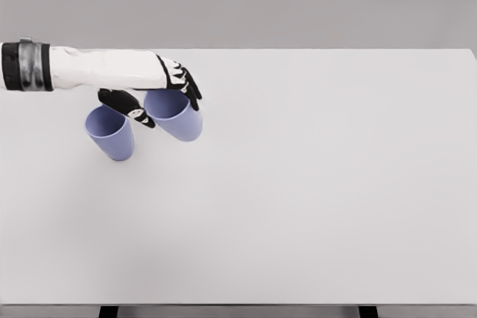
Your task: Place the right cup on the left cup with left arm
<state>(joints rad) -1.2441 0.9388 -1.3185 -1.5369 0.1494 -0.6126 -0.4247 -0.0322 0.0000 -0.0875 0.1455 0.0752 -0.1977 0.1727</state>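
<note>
Fingers (182, 83) of the left hand (160, 83) are gripping the right cup (177, 115). It is hanging tilted, and the left cup (110, 132) is sitting just beside them on the counter (313, 184). Next it probably needs carrying over and lowering in.

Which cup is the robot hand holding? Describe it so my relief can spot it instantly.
Start at the white table's far left, where the left arm reaches in. Two matching lilac cups sit just below the left robot hand. The held cup is the right one, between thumb and fingers, tilted; the other cup stands free to its left.
</note>
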